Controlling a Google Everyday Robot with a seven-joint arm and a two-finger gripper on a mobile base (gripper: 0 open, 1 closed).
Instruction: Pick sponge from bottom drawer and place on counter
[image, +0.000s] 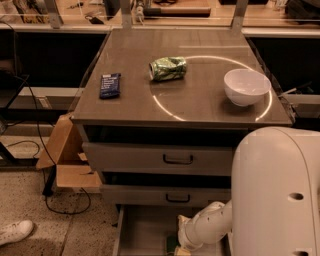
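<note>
The bottom drawer (142, 232) stands pulled open at the foot of the cabinet, its pale inside showing. At the frame's lower edge a small dark green and yellowish sponge (172, 245) lies in the drawer. My gripper (182, 246) reaches down into the drawer right at the sponge, with the white wrist above it covering most of it. The counter (200, 100) above is grey-brown with a thin white circle line.
On the counter lie a dark blue packet (110, 85), a crushed green can (168, 68) and a white bowl (246, 86). Two upper drawers (160, 159) are shut. My large white arm (277, 195) fills the lower right. A cardboard box (62, 155) and cables sit left of the cabinet.
</note>
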